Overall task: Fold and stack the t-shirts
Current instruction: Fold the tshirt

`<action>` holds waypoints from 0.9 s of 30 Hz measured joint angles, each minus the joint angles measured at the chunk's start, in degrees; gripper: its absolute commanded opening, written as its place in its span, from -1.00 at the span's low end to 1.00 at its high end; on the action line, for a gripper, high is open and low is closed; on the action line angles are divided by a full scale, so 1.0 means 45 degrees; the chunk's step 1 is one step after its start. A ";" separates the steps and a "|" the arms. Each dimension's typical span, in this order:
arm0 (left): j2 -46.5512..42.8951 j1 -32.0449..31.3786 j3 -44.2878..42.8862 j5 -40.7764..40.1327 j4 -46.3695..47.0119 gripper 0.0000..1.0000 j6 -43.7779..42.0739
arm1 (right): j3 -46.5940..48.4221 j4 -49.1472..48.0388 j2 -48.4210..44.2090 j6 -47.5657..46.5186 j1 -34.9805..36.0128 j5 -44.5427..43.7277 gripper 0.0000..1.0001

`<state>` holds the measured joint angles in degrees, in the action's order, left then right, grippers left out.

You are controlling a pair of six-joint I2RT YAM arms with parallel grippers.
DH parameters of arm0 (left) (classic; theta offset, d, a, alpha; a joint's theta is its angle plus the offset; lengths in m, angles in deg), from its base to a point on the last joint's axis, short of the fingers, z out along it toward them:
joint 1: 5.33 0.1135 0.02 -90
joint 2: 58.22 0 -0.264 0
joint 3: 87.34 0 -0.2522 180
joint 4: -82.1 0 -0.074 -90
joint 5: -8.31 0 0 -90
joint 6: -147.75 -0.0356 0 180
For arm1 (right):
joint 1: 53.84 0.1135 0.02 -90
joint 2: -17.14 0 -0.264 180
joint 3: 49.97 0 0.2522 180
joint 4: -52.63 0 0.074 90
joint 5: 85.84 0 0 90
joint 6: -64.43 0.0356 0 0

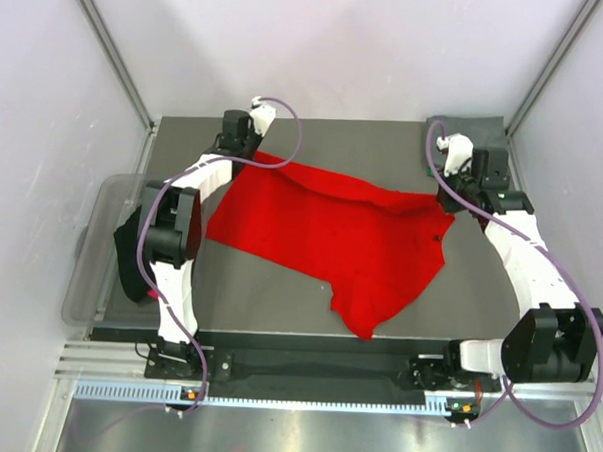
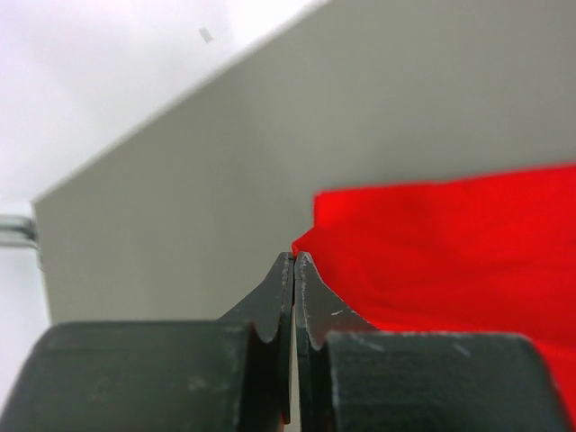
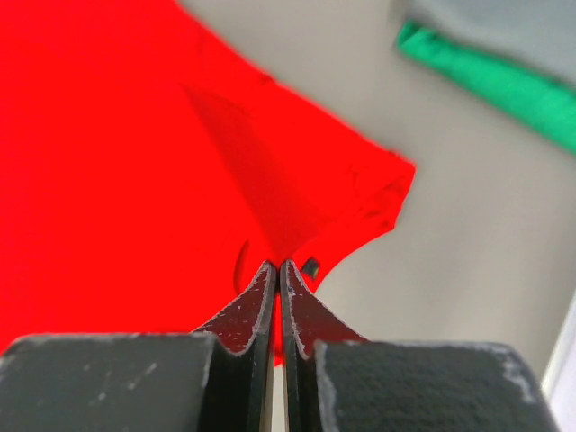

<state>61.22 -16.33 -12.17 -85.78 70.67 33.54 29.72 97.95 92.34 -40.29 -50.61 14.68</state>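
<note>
A bright red t-shirt (image 1: pixel 331 232) lies spread and slightly rumpled across the dark table. My left gripper (image 1: pixel 252 156) is at the shirt's far left corner. In the left wrist view its jaws (image 2: pixel 295 257) are shut on the edge of the red t-shirt (image 2: pixel 450 252). My right gripper (image 1: pixel 449 206) is at the shirt's right edge. In the right wrist view it (image 3: pixel 277 264) is shut on a pinch of the red t-shirt (image 3: pixel 117 162), which rises in a ridge to the tips. A grey shirt (image 3: pixel 504 22) lies on a green shirt (image 3: pixel 504 85) beyond.
A translucent grey plastic tub (image 1: pixel 95 247) stands off the table's left edge, with something dark (image 1: pixel 130 264) at its near side. The grey folded stack (image 1: pixel 486 129) sits at the table's back right corner. White walls enclose the table (image 1: pixel 278 295) on three sides.
</note>
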 measured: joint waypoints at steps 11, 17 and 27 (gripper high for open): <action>-0.0364 0.0034 0.1734 -0.0262 0.0131 -1.00 -0.0034 | -0.1681 0.0063 -0.0913 0.0102 0.0000 0.0466 -1.00; -0.0816 0.0078 0.2618 -0.0699 0.0141 -0.98 0.0058 | -0.2186 -0.0058 -0.1413 0.0219 0.0000 0.1001 -0.97; -0.1666 0.0102 0.2909 -0.1394 -0.0534 -0.03 0.0432 | -0.2297 0.0389 -0.2681 0.0374 0.0000 0.2254 -0.17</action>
<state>53.72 -15.87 0.93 -92.06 68.27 35.49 19.38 99.69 80.27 -38.60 -50.61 24.82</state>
